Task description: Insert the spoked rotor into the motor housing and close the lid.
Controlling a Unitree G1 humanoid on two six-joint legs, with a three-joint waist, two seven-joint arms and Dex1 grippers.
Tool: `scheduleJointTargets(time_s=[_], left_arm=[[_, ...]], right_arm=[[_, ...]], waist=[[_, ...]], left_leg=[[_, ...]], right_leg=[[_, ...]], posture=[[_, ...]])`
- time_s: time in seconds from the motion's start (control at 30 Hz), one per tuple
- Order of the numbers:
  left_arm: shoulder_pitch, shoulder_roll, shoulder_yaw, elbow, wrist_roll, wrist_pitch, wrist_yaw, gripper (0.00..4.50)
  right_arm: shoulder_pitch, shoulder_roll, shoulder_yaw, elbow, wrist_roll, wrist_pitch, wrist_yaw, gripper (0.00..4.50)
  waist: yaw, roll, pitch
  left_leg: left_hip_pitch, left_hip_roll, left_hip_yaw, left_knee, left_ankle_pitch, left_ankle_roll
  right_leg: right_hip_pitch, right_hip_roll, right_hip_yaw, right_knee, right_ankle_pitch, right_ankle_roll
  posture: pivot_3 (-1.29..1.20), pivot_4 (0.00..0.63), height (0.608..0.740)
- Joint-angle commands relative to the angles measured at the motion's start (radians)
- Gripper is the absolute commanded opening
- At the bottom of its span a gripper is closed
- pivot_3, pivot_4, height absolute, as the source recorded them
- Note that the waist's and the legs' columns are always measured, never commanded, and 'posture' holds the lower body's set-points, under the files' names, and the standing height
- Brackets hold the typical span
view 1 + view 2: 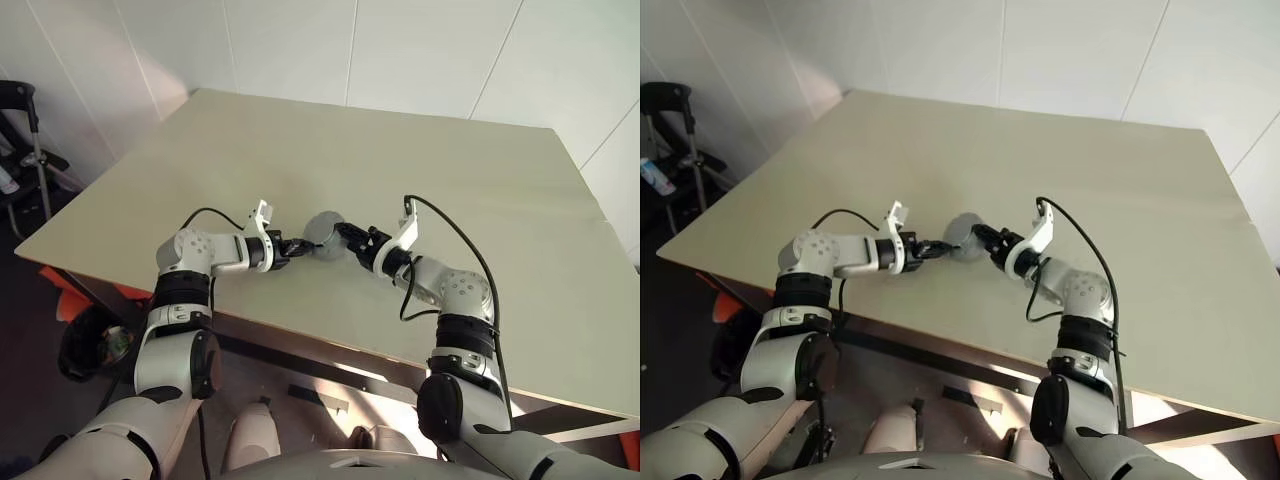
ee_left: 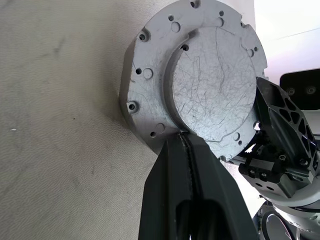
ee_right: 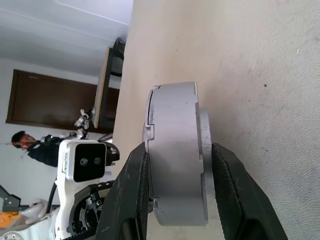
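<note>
The right tool [image 3: 177, 185] clamps a round grey metal motor housing [image 3: 175, 150] across its thickness, one black finger on each flat face, holding it on edge above the tabletop [image 1: 480, 190]. The left tool [image 2: 187, 150] has its two fingers pressed together, their tips touching the housing's rim from the opposite side. In the left wrist view the housing's flat face [image 2: 210, 85] shows a scratched circular plate set inside a wider flange dotted with small screw holes. In the right wrist view the housing appears as a thick, plain grey drum with a small notch on its edge. From the head camera, both arms meet near the middle of the pale beige tabletop's near edge, the housing [image 1: 323, 232] between the two tools. The housing's inside cannot be seen. A person [image 3: 30, 145] is in the distant background.
</note>
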Motion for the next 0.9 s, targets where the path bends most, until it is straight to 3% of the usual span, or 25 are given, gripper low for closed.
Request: scheduleJointTargets(time_s=[0.03,0.9], left_arm=[[-0.009,-0.020,-0.008,-0.015,-0.013,-0.004,-0.008,0.00],[0.027,-0.008,0.046,-0.117,-0.095,-0.055,-0.051,0.00]], right_arm=[[-0.074,0.040,-0.041,0.011,0.112,-0.034,-0.004,1.67],[-0.172,0.062,-0.163,0.125,0.358,-0.183,-0.126,1.67]], waist=[[0.000,0.000,0.000],[-0.004,0.001,0.000]], left_leg=[[-0.001,0.000,0.000,0.000,0.000,0.000],[-0.005,0.000,0.000,0.001,-0.001,0.002]], right_leg=[[-0.001,0.000,0.000,0.000,0.000,0.000],[-0.004,0.000,-0.001,0.001,0.000,0.000]], posture=[[0.00,0.000,0.740],[0.00,0.000,0.740]])
